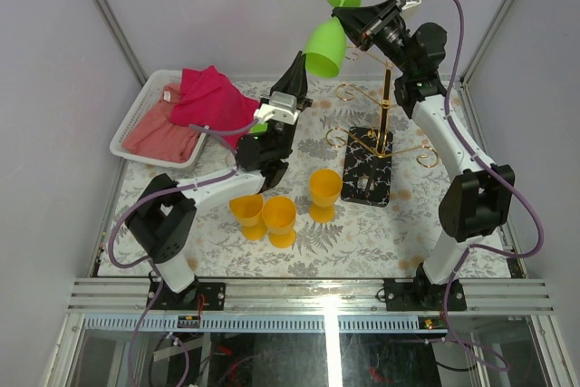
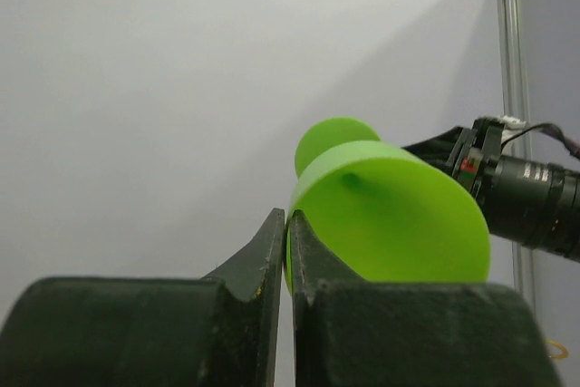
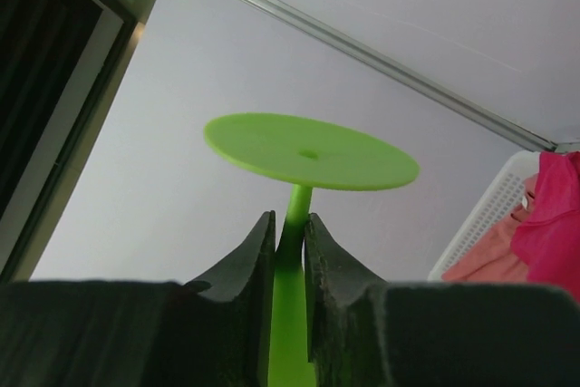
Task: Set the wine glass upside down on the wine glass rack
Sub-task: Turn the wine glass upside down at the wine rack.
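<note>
A lime-green wine glass (image 1: 324, 47) hangs upside down in the air above the back of the table, foot uppermost. My right gripper (image 1: 344, 17) comes in from the right and is closing on its stem (image 3: 292, 251), just under the round foot (image 3: 308, 151). My left gripper (image 1: 300, 62) reaches up from below left, and its shut fingertips (image 2: 290, 217) pinch the thin rim of the bowl (image 2: 390, 224). The wine glass rack (image 1: 386, 101) is a gold pole with curled wire arms on a black veined base (image 1: 367, 178). It stands below and to the right of the glass.
Three orange goblets (image 1: 280, 219) stand on the patterned cloth, left of the rack's base. A white basket (image 1: 136, 124) holding pink and red cloths (image 1: 213, 97) sits at the back left. Frame posts run up both sides.
</note>
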Robot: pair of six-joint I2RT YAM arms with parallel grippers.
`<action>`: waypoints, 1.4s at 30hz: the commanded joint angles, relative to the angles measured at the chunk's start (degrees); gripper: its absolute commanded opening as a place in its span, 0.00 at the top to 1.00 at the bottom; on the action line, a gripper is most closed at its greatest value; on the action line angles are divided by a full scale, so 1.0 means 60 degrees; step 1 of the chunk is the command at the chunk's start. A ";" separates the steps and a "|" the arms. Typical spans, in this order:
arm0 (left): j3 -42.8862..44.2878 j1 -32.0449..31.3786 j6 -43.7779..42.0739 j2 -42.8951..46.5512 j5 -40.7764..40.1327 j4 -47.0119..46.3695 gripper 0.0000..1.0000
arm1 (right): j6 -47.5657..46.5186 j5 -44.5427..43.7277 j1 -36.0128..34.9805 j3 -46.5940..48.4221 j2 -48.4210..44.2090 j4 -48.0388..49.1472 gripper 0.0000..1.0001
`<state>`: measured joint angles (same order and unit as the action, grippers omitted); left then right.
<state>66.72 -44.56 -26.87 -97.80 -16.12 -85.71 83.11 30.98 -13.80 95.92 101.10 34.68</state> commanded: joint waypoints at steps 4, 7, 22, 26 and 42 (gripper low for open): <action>0.0292 -0.0084 -0.0101 -0.0294 -0.0134 -0.0611 1.00 | -0.0141 0.0437 -0.0103 0.0654 0.0007 0.0590 0.86; 0.0384 -0.0129 -0.0114 -0.0425 -0.0140 -0.0602 1.00 | -0.0254 0.0520 -0.0115 0.0799 0.0047 0.0401 0.83; 0.0847 -0.0133 -0.0222 -0.0844 -0.0244 -0.0539 1.00 | -0.0667 0.0848 -0.0216 0.1189 0.0099 -0.0233 0.74; 0.0827 -0.0144 -0.0203 -0.0860 -0.0251 -0.0511 1.00 | -0.0722 0.0953 -0.0229 0.1210 0.0106 -0.0237 0.84; -0.0763 -0.0135 -0.0721 0.0140 -0.1308 -0.0689 0.32 | -0.3471 0.0840 0.0061 0.3278 0.0753 -0.2700 1.00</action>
<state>65.41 -45.01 -29.69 -100.53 -20.56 -86.61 68.23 34.74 -14.55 108.90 105.12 19.81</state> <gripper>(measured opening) 0.665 0.203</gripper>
